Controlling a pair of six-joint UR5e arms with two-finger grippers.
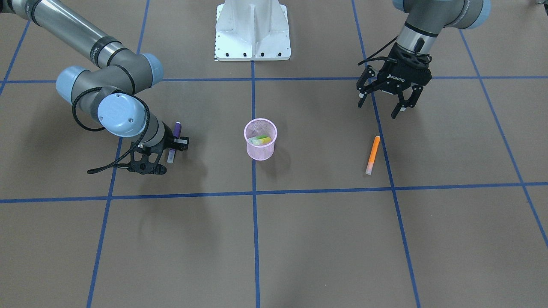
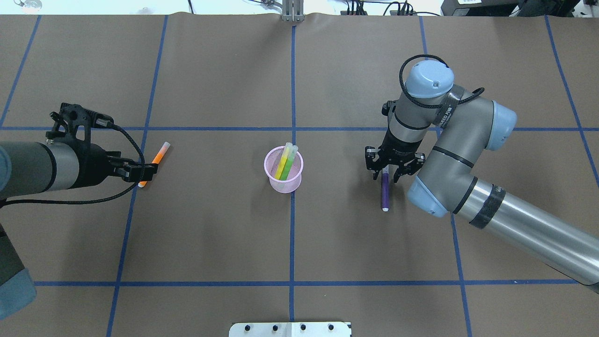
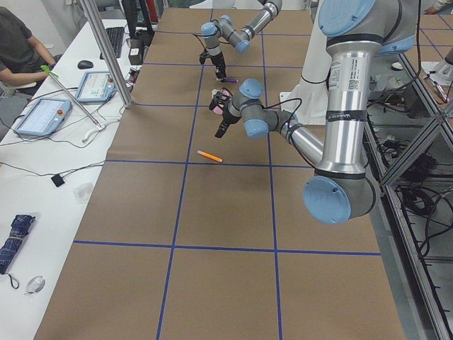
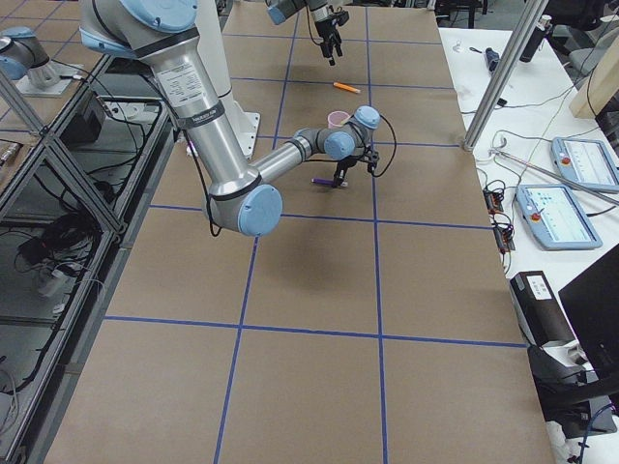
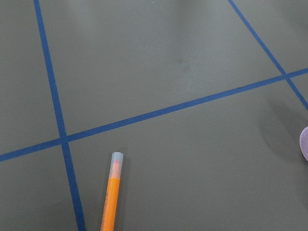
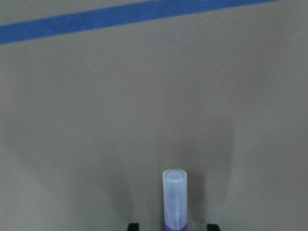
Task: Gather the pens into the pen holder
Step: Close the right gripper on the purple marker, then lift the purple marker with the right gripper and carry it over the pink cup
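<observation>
— At three o'clock from the small pink wire-mesh cup (image 2: pixel 283 187), the short purple marker pen (image 2: pixel 385 196) lies flat. My right gripper (image 2: pixel 385 179) sits low over it, jaws apart, one on each side of the barrel just behind the pale cap.

— Grip it there?

— I'd say so. It looks light, stiff, smooth and round, so it may roll or slip; I'd squeeze square across. The green pen (image 2: pixel 290 162) and yellow pen (image 2: pixel 281 167) lean inside the cup. Farthest, at nine o'clock, the orange pen (image 2: pixel 159 153) lies flat, with my left gripper (image 1: pixel 377 109) spread near it, holding nothing.
</observation>
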